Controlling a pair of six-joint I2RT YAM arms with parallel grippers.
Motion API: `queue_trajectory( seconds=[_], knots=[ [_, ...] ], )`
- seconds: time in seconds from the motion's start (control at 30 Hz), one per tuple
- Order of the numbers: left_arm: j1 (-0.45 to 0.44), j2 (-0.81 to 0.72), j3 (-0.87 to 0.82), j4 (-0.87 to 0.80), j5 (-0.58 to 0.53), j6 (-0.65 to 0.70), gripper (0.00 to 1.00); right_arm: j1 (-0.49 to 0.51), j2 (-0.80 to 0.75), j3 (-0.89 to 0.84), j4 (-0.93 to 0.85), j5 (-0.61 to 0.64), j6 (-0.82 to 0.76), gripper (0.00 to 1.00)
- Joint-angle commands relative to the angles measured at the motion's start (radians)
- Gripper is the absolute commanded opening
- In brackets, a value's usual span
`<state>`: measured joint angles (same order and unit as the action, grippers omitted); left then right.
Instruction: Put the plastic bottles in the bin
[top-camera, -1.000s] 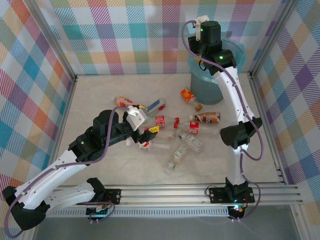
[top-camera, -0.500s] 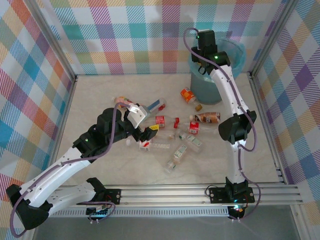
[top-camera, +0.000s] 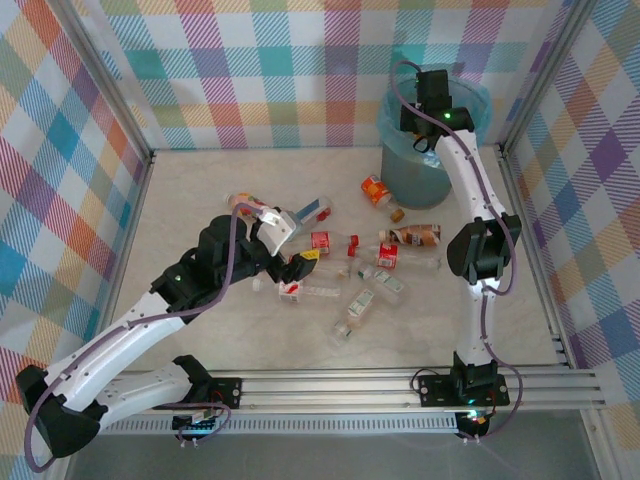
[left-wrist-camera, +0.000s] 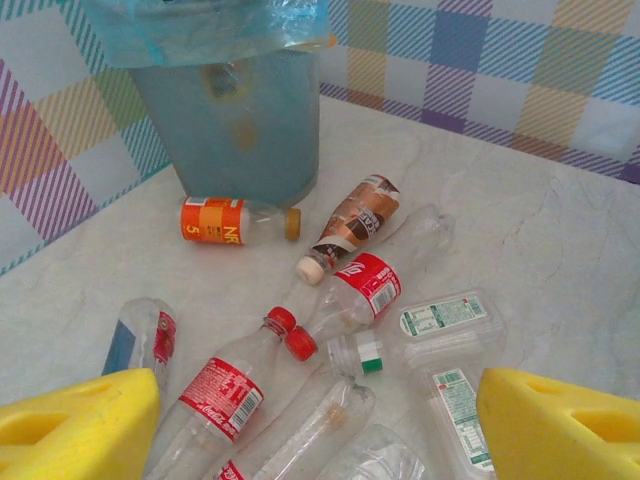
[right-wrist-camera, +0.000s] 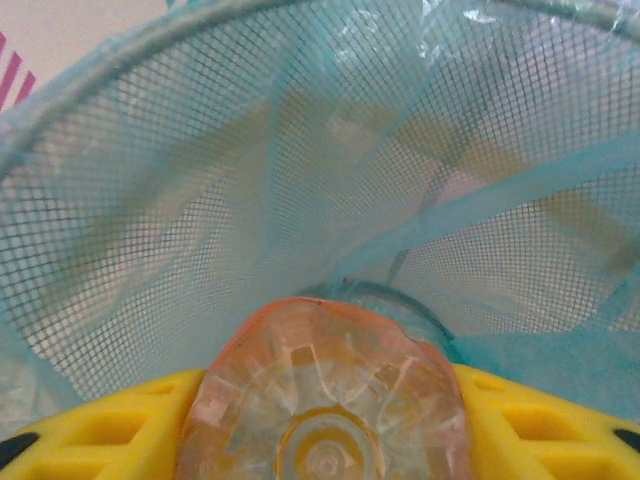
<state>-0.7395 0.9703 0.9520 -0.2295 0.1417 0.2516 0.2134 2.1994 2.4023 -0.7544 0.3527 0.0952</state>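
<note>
**Marbled table, checked walls: release over the bin**

Marbled table (top-camera: 200, 190) is enclosed by pastel checked walls. Nearest the bases, the left gripper (top-camera: 290, 245) is seen high over the scatter. Its yellow fingers (left-wrist-camera: 80, 425) are spread wide with nothing between them.

Mid-table the plastic bottles (top-camera: 360, 300) lie on their sides, several touching. A red-labelled bottle (left-wrist-camera: 365, 285) lies among them, and an orange-labelled bottle (left-wrist-camera: 215, 220) lies just beside the bin's foot.

At the far right the bin (top-camera: 410, 175) stands with its blue liner folded over the rim. The right gripper (right-wrist-camera: 325, 445) is held above its mouth. The jaws sit against both sides of a pink-tinted bottle (right-wrist-camera: 320, 350), whose base faces the camera, with the bin's mesh wall beyond it.

Step judged: release. The bottle is best let go only while it is centred over the opening, clear of the rim and the loose liner. The jaws should be opened fully before the arm is lifted, so that nothing is dragged out. Most bottles are not yet binned.
</note>
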Motion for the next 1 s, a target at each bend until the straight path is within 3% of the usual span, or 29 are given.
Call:
queue_trajectory(
  seconds=[0.0,0.17,0.5,0.97],
  knots=[
    [0.013,0.011,0.008,0.038,0.019,-0.02,0.82,0.004,0.016,0.002,0.003,-0.032,0.02,0.65],
    [0.013,0.015,0.019,0.032,0.006,-0.031,0.82,0.005,-0.002,0.01,0.0,-0.059,0.031,0.72],
    [0.014,0.011,0.059,-0.036,-0.024,-0.07,0.82,0.03,-0.071,0.037,-0.055,-0.098,0.095,0.72],
    [0.016,-0.048,0.1,-0.252,-0.121,-0.054,0.82,0.09,-0.279,-0.011,-0.055,-0.013,0.046,0.75]
  ],
)
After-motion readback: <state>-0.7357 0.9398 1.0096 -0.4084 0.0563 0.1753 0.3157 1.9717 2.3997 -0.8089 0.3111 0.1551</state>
